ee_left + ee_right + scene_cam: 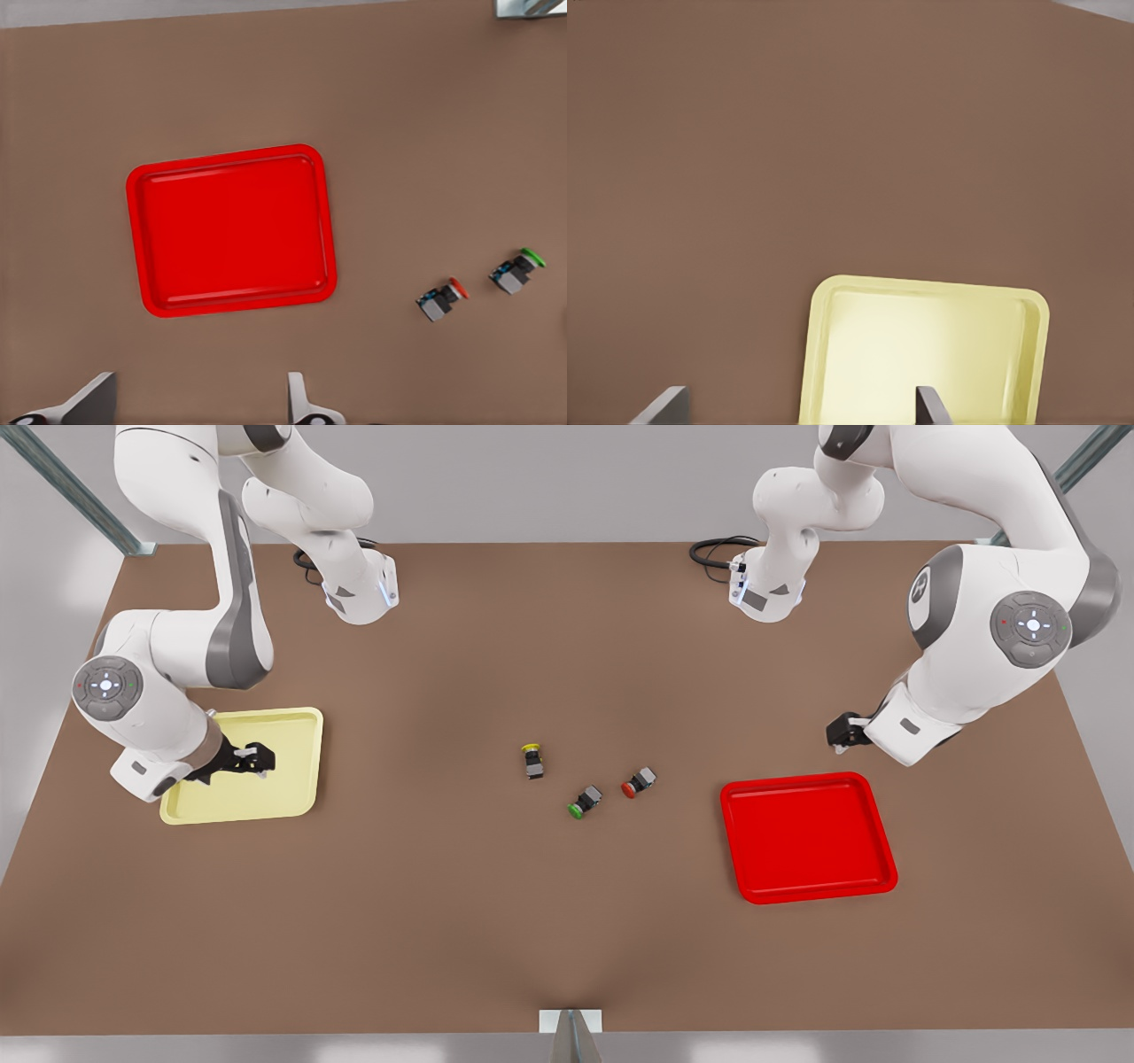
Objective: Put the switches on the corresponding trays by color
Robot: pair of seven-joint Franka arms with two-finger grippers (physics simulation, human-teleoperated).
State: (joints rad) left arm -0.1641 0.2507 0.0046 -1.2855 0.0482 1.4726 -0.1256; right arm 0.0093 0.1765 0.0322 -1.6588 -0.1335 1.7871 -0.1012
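Right now the left gripper (840,733) hangs above bare table just off the red tray (806,837), at about one o'clock from it in the front view; its fingers (301,397) are spread wide with nothing between them. In the left wrist view the red tray (232,228) lies flat on the brown table (425,115), with the red-capped switch (441,299) and the green-capped switch (516,271) lying on their sides well apart from it.

The right gripper (252,760) hovers over the pale yellow tray (297,731), near its inner edge, and it too is spread open and holds nothing; the right wrist view shows its fingers (928,405) parted over the tray's edge.

All three switches sit near the table's centre. The yellow-capped switch (532,761) stands at roughly ten o'clock from the green-capped switch (584,802), and the red-capped switch (639,782) lies at about two o'clock from the green one. None touches another, and none is on a tray.
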